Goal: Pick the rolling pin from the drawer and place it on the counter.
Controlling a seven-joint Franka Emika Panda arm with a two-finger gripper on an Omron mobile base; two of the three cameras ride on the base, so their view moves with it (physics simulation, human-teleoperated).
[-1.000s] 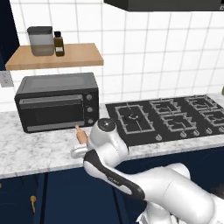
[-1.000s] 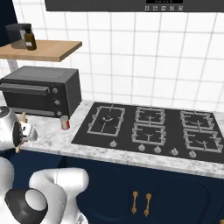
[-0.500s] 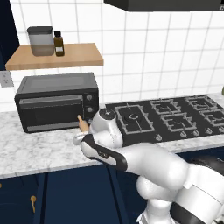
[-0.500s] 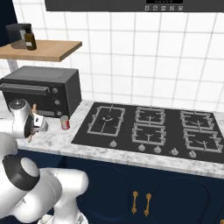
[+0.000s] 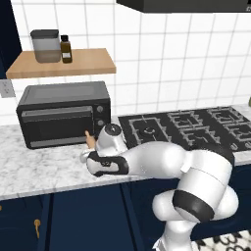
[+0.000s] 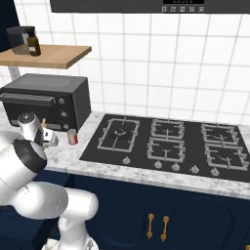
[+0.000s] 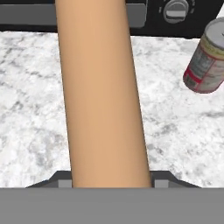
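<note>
One rolling pin (image 7: 101, 94) is clamped between the jaws of the gripper (image 7: 109, 181), which are closed on its light-brown shaft; in the hand view the shaft runs straight away from the camera, out over the counter (image 7: 30, 127) toward the toaster oven (image 7: 188, 19). From the left base view a small tan end of the rolling pin (image 5: 90, 138) sticks out past the white hand, just in front of the lower right corner of the toaster oven (image 5: 61, 112), and the gripper (image 5: 94, 158) itself is mostly hidden behind the wrist. From the right base view the gripper (image 6: 45, 137) sits over the front part of the counter (image 6: 117, 168), with the thin tip of the rolling pin (image 6: 43, 120) poking up above it. Whether the pin touches the stone cannot be told. A small red and white can (image 7: 206, 57) stands on the counter near the oven's right side; in the right base view the can (image 6: 72, 137) is just beside the gripper, between it and the left edge of the black hob (image 6: 166, 144). The oven stands at the back of the counter near its left end, under a wooden shelf (image 5: 63, 62) that carries a grey box (image 5: 45, 46) and a dark bottle (image 5: 65, 48).
</note>
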